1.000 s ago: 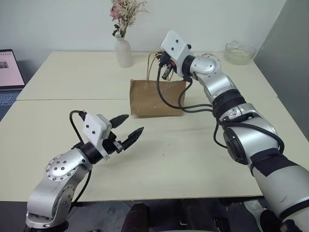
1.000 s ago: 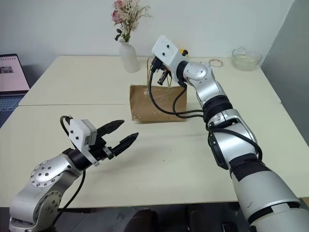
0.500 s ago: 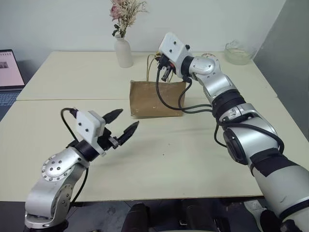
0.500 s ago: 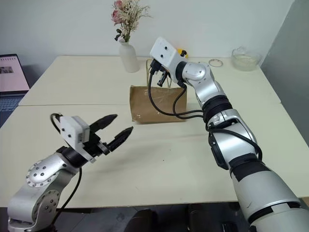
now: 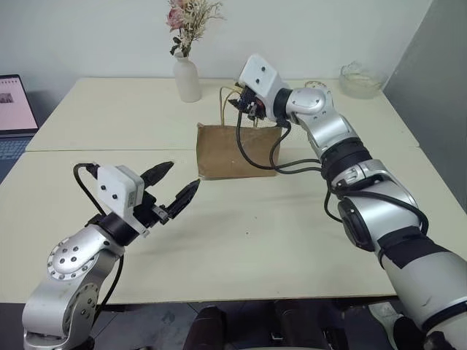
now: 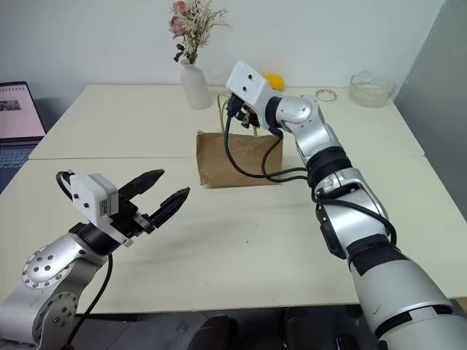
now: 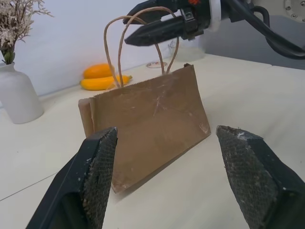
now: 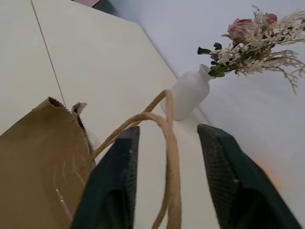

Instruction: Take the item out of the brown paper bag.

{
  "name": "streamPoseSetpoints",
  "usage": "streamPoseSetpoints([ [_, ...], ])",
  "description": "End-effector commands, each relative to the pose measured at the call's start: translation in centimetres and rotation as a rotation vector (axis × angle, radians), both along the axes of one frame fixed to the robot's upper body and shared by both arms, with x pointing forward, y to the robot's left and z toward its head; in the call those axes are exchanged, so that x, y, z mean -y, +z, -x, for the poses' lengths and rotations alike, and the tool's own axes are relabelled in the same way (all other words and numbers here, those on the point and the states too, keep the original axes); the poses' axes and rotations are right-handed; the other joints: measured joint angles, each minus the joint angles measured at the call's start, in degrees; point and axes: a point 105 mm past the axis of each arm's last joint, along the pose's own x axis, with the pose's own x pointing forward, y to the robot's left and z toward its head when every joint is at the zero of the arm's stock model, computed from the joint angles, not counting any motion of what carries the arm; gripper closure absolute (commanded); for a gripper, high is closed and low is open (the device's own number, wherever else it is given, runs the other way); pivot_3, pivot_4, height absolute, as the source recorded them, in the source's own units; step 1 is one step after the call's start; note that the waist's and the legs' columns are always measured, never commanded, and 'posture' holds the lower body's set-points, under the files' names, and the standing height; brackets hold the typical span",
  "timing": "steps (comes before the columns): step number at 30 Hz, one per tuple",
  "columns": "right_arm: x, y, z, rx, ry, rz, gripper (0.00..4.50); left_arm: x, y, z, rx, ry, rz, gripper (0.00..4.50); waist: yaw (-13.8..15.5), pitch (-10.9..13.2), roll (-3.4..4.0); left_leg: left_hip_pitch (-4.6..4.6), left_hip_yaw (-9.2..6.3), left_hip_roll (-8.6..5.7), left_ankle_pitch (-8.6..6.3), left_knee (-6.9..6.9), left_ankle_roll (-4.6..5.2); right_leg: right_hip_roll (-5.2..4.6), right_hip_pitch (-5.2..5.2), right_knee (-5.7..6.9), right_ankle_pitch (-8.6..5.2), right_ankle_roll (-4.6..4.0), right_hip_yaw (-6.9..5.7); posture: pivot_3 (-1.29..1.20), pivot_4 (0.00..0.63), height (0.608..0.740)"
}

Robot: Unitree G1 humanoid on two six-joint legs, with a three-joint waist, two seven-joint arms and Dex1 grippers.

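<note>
The brown paper bag (image 5: pixel 237 149) stands upright at mid-table, its tan loop handles (image 8: pixel 157 119) rising from the top. My right gripper (image 5: pixel 244 106) hovers over the bag's top edge, open, and the handles run between its parted fingers (image 8: pixel 119 181) without being pinched. In the left wrist view the right gripper (image 7: pixel 127 26) shows at the handle loops. My left gripper (image 5: pixel 182 175) is open and empty, high over the near table, short of the bag and pointing at it (image 7: pixel 152 124). The item is hidden.
A white vase (image 5: pixel 187 76) with dried flowers stands behind the bag. A banana (image 7: pixel 102 82) and an orange fruit (image 7: pixel 97 70) lie at the far edge. There is a glass bowl (image 5: pixel 361 79) far right and a laptop (image 5: pixel 13 109) far left. The right arm's black cable (image 5: pixel 255 157) hangs in front of the bag.
My right gripper's fingers have parted around the bag's handles. My left gripper has drawn left and slightly up, still open. The bag has stayed put.
</note>
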Motion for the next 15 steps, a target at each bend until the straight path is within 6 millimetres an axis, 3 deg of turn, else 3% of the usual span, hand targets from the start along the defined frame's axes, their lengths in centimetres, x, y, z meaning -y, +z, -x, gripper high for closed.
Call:
streamPoseSetpoints([
  [1,1.1,1.7,0.8,0.039,0.026,-0.04,0.96,0.1,0.9,0.0,0.023,0.001,-0.005,1.02,0.15,0.0,0.0,0.0,-0.02,0.0,0.0,0.0,0.0,0.0,0.01,0.0,0.0,0.0,-0.02,0.0,0.15,0.74],
  [3,2.2,1.4,1.4,0.037,0.035,-0.04,0.2,0.1,1.1,-0.3,0.02,0.0,-0.008,1.02,0.36,0.0,-0.01,-0.02,-0.04,-0.02,0.0,0.02,0.0,-0.01,0.02,-0.02,0.0,0.01,-0.04,0.0,0.15,0.74],
  [4,2.8,1.3,2.0,0.025,0.044,-0.051,0.02,0.2,1.1,-0.4,0.02,-0.001,-0.012,1.02,0.37,0.0,-0.01,-0.03,-0.07,-0.03,0.0,0.02,0.0,-0.02,0.04,-0.04,0.0,0.01,-0.06,0.0,0.15,0.74],
  [11,9.6,-1.0,7.3,-0.203,-0.01,-0.277,0.02,0.3,2.0,-1.7,0.029,-0.007,-0.019,1.02,1.24,-0.01,-0.02,-0.01,-0.07,-0.04,0.0,0.01,0.0,-0.07,0.06,-0.04,-0.02,0.05,-0.08,0.0,0.15,0.74],
  [14,11.1,-2.6,10.3,-0.289,-0.014,-0.356,0.02,0.4,2.3,-2.8,0.03,-0.03,-0.039,1.02,1.47,-0.01,-0.02,0.01,-0.12,-0.03,0.0,0.0,0.0,-0.03,0.07,-0.01,-0.14,0.25,-0.11,0.0,0.15,0.74],
  [15,11.1,-4.1,12.1,-0.342,0.003,-0.353,0.0,0.4,2.4,-3.9,0.034,-0.036,-0.066,1.21,1.46,-0.01,-0.02,0.02,-0.14,-0.03,0.0,0.01,0.0,-0.02,0.09,0.0,-0.16,0.28,-0.13,0.0,0.15,0.74],
])
